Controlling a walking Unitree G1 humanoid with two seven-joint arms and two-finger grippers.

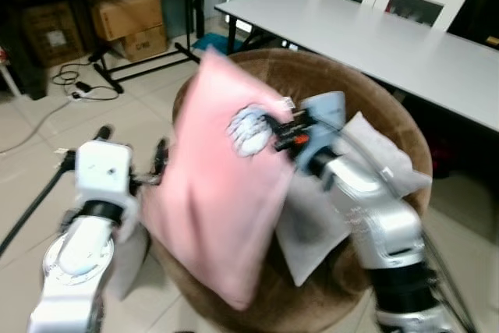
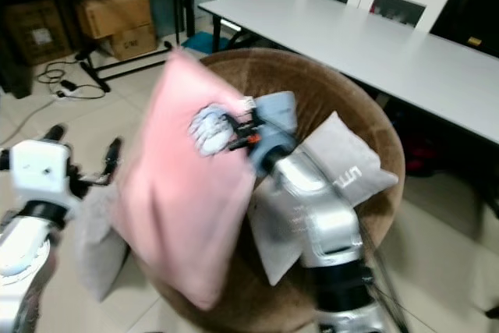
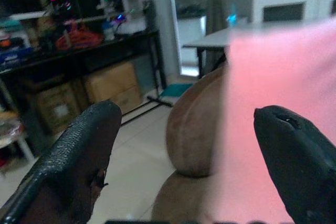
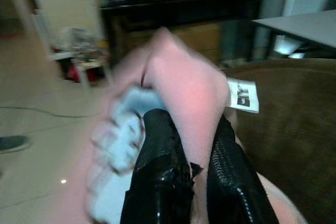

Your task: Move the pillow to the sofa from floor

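The right end effector (image 1: 274, 132) is clamped on the pink pillow (image 1: 222, 181), its two black fingers (image 4: 157, 171) pinching a fold of fabric near the upper edge, beside a white label (image 4: 242, 96). The pillow hangs off the floor, tilted, over the front left rim of the round brown sofa (image 1: 390, 111). It bears a pale blue-and-white print (image 1: 249, 130) close to the grip, too blurred to make out. Its lower corner hangs down over the sofa's front edge, and I cannot tell whether it rests on the seat.

The left end effector (image 3: 189, 161) stands open just beside the pillow's left edge, the fingers (image 3: 79, 156) spread wide apart, with pink fabric showing at one of them; whether it touches is hard to judge. The left arm (image 1: 90, 216) reaches up from below on the left.

On the sofa lie a grey pillow (image 2: 351, 165) with a white mark, behind the right arm, and a whitish one (image 1: 327, 111) under that arm. Another grey pillow (image 2: 97, 251) leans at the sofa's left side by the floor.

Behind the sofa stands a long white table (image 1: 390, 40). On the left, cardboard boxes (image 1: 129, 21) sit under a dark shelf, and cables (image 1: 82, 87) lie on the tiled floor (image 1: 31, 154).
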